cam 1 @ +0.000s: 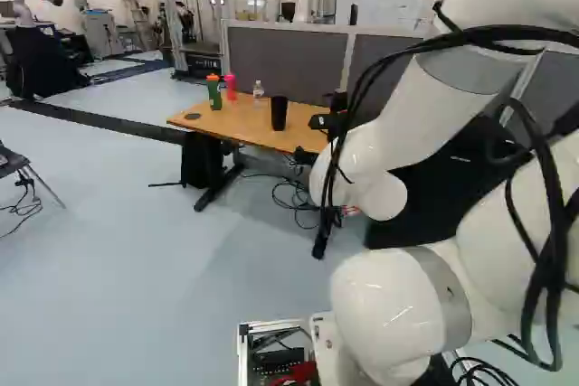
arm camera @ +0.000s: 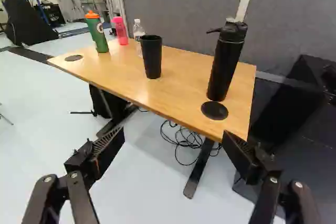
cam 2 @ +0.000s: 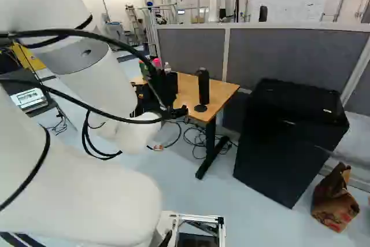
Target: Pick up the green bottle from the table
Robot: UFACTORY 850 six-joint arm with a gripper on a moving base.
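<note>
With twelve o'clock straight ahead of the gripper, a long grey fabric partition (arm camera: 178,3) spans twelve to two. The white jointed arm (cam 1: 407,124) reaches toward a light-wood desk (arm camera: 126,85) with black legs at twelve. A black boxy cabinet (cam 2: 289,143) stands at two. The black two-fingered gripper (cam 1: 312,138) has its fingers spread well apart, short of the desk's near edge. On the desk, a tall black flask (arm camera: 226,64) stands upright at one, near a round black disc (arm camera: 214,110). The green bottle (arm camera: 97,34), with an orange cap, stands upright at eleven, toward the desk's far end. A black tapered tumbler (arm camera: 151,59) stands just before twelve; a pink bottle (arm camera: 121,31) and a clear plastic bottle (arm camera: 138,31) stand between it and the green one.
</note>
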